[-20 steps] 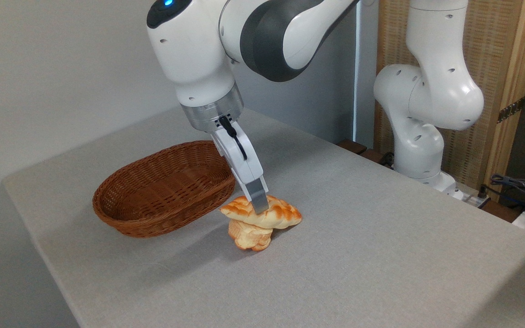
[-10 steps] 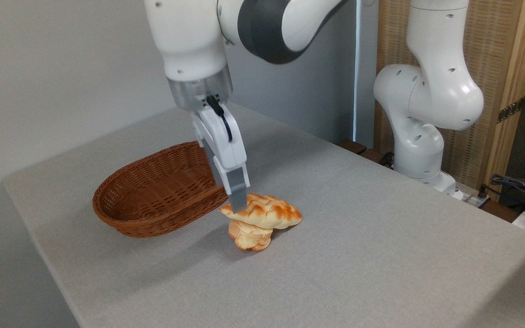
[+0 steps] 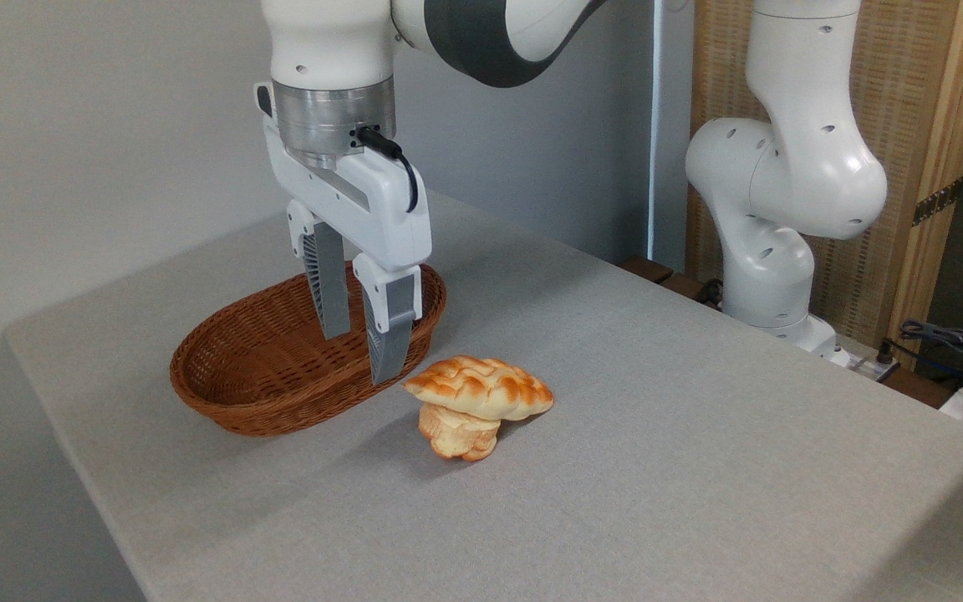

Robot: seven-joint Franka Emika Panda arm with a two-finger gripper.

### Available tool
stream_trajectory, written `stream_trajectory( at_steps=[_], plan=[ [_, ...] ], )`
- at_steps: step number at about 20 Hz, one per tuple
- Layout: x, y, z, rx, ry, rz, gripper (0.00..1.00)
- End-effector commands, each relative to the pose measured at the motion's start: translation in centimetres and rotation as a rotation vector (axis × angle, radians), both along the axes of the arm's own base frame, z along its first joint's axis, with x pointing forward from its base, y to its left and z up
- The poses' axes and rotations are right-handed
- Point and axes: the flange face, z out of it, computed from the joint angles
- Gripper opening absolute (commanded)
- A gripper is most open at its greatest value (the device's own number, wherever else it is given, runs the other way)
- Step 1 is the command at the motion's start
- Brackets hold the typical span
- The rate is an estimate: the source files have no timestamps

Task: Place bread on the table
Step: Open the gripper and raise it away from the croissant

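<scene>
- The wicker basket point(image 3: 281, 359) sat near the tabletop's point(image 3: 657, 468) left edge.
- The tool point(image 3: 362, 355) hung over the basket, fingers apart and holding nothing.
- The bread point(image 3: 481, 387) lay atop a round bun point(image 3: 458, 436); open fabric stretched rightward.
- No writing was readable.

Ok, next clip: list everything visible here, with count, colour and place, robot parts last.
Braided golden-brown loaf: one, resting on top of the bun, right of the basket.
Pale round bun: one, on the table under the loaf.
Oval brown wicker basket: one, nothing visible inside, left of the loaf.
Light grey fabric-covered table: one, bears everything.
Wood-framed woven screen: one, tan, right background.
Cables: dark, far right edge.
White robot arm: one, base at right.
Gripper: one, grey fingers open, empty, over the basket.
</scene>
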Motion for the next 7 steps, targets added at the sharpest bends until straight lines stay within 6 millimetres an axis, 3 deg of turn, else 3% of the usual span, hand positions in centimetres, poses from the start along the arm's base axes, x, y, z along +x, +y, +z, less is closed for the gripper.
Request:
stream_trajectory(
  at_steps=[1,7],
  plan=[
    [0.19,0.52,-0.1,-0.002,-0.002,0.031,1.0],
    [0.23,0.68,-0.01,-0.004,-0.004,0.036,1.0]
  ],
)
